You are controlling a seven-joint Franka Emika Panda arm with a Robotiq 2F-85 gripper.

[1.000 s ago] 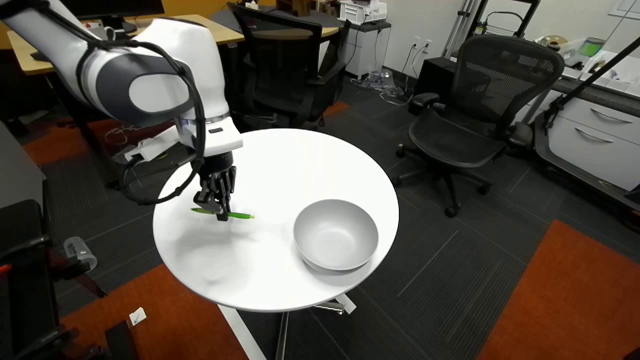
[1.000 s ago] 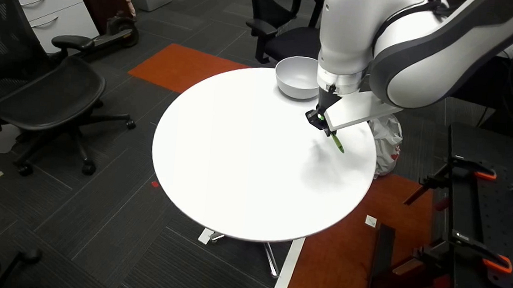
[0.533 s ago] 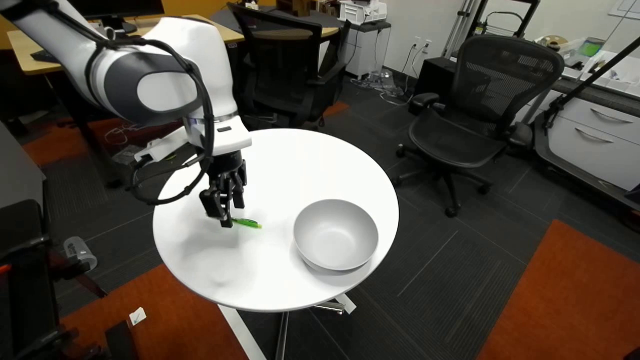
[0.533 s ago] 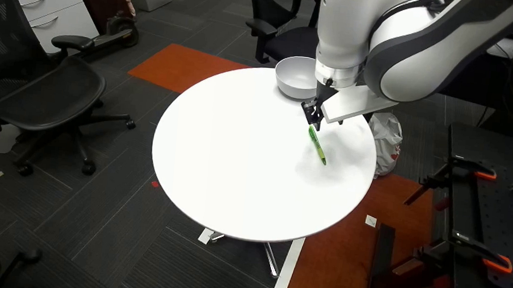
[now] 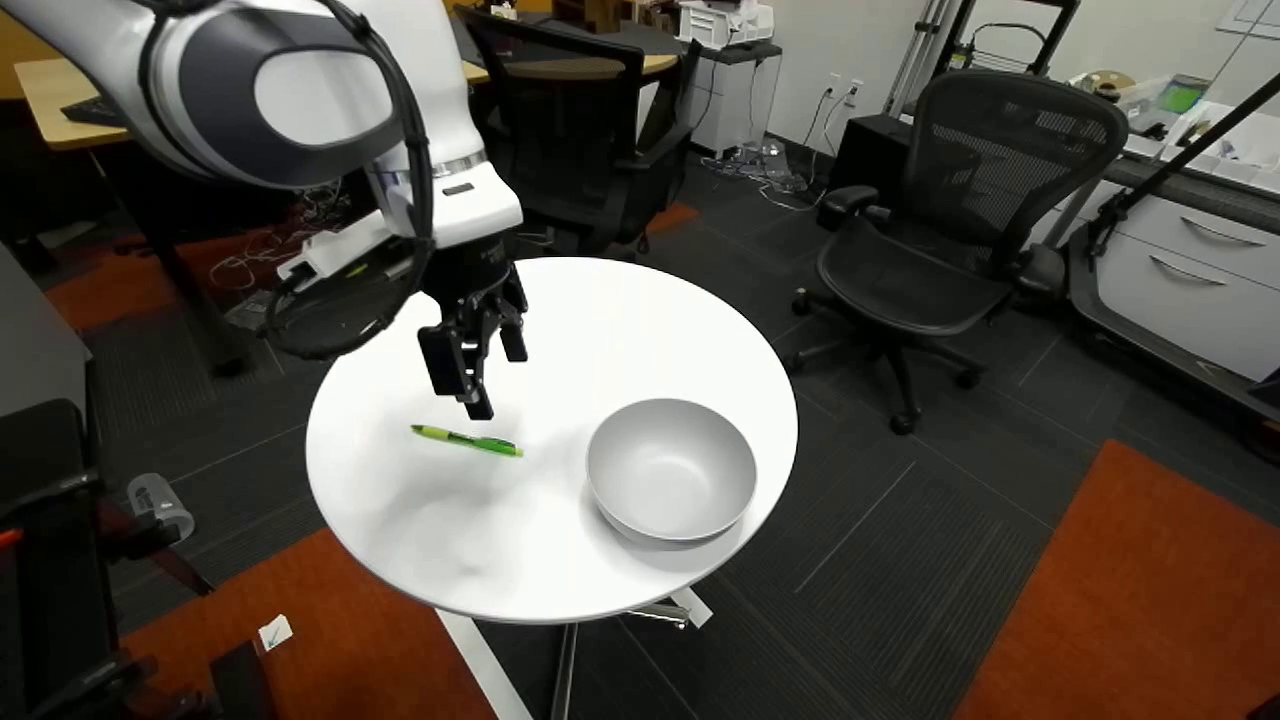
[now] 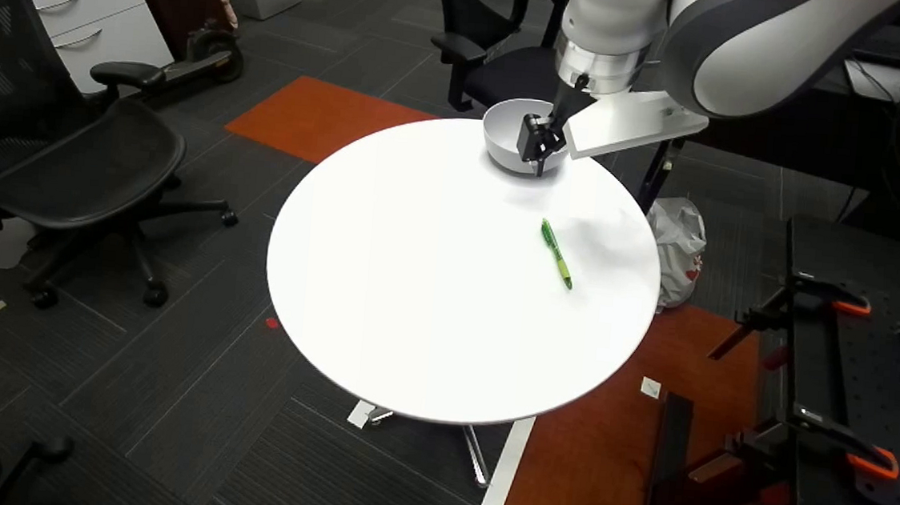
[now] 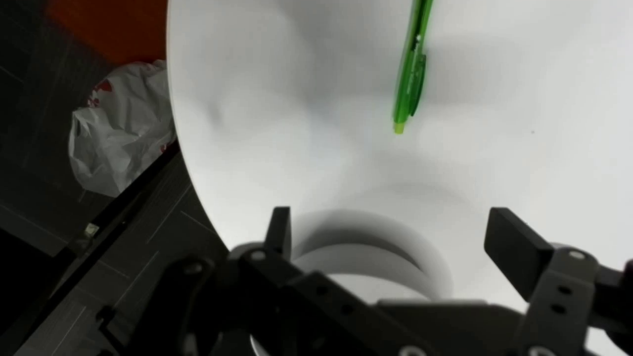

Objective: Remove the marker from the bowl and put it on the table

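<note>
Filling an exterior view's middle, the table [image 5: 620, 325] is bearing the bowl [image 5: 672, 470] just below centre. The gripper [image 7: 396, 236] is hovering wide, empty, and should be rising straight, never nudging the marker [image 5: 467, 440] lying on the table, left of centre.

The table [image 6: 383, 279] glares nearly pure white, with soft grey shadows [image 5: 440, 500]
</note>
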